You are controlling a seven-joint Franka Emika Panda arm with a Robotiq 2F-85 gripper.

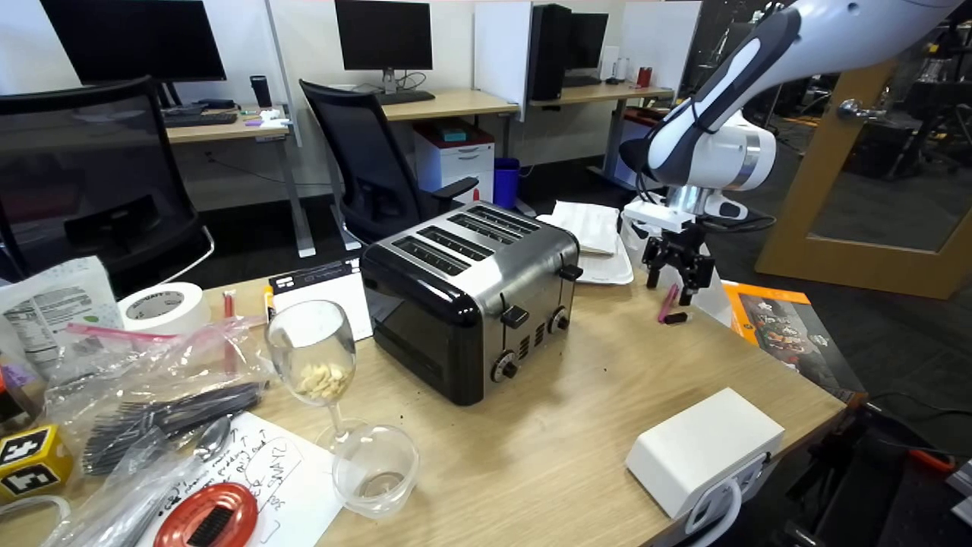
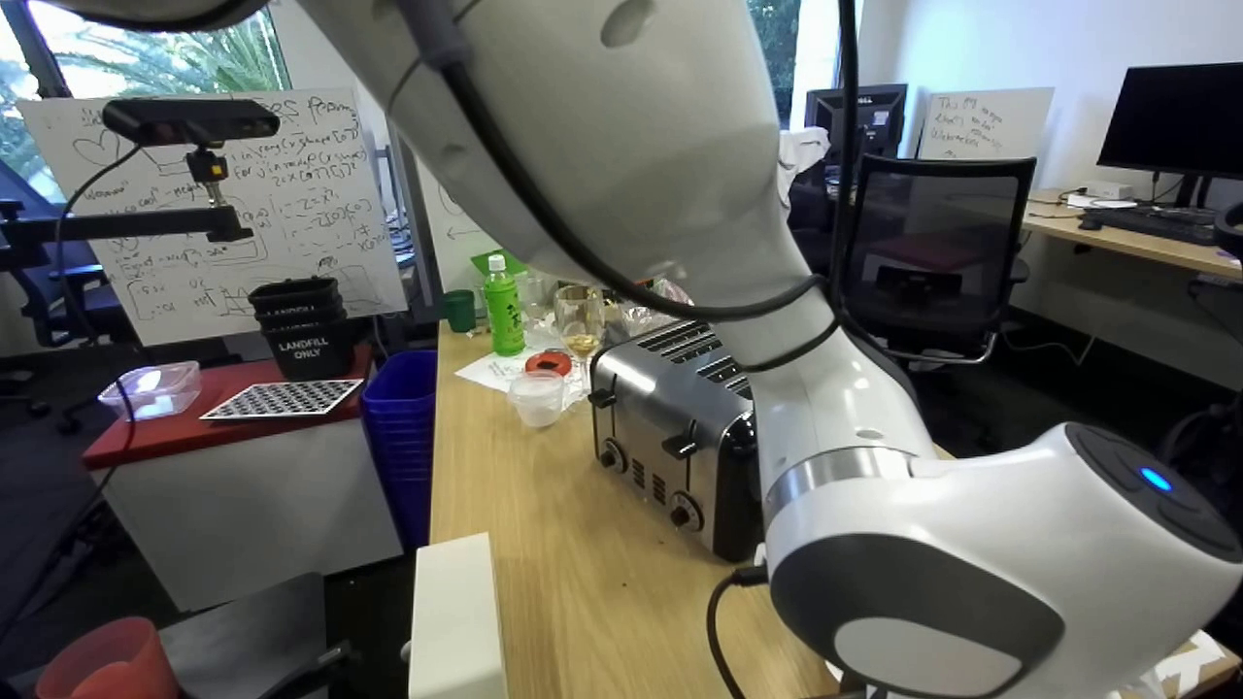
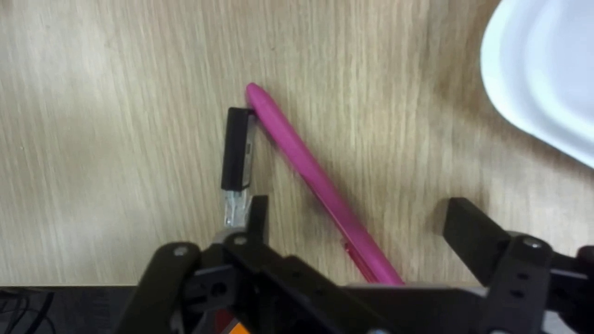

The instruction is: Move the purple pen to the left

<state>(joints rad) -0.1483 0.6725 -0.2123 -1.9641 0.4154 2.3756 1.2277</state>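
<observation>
PEN STRADDLED; GRASP AND TRANSFER PENDING

Status: I judge the approach nearly or fully done. 3 actions remain: close on the pen, shift it left, release it. The purple pen (image 3: 318, 181) lies on the table (image 1: 607, 425), slanting between the 2 fingers of my gripper (image 3: 357, 215). The jaws stand spread; wood shows on both sides of the pen, so nothing is grasped.

Clearance: In the wrist view, the table edge runs beneath the gripper. The gripper body hides the pen's near end, so I cannot tell whether it reaches that edge. The white tray (image 3: 501, 74) bounds the right side. A small black item (image 3: 233, 148) sits at the pen's far end on the left and could be dragged along. Bare wood extends beyond it. In an exterior view, the toaster (image 1: 471, 300) and white box (image 1: 706, 448) stand well apart from the pen.
</observation>
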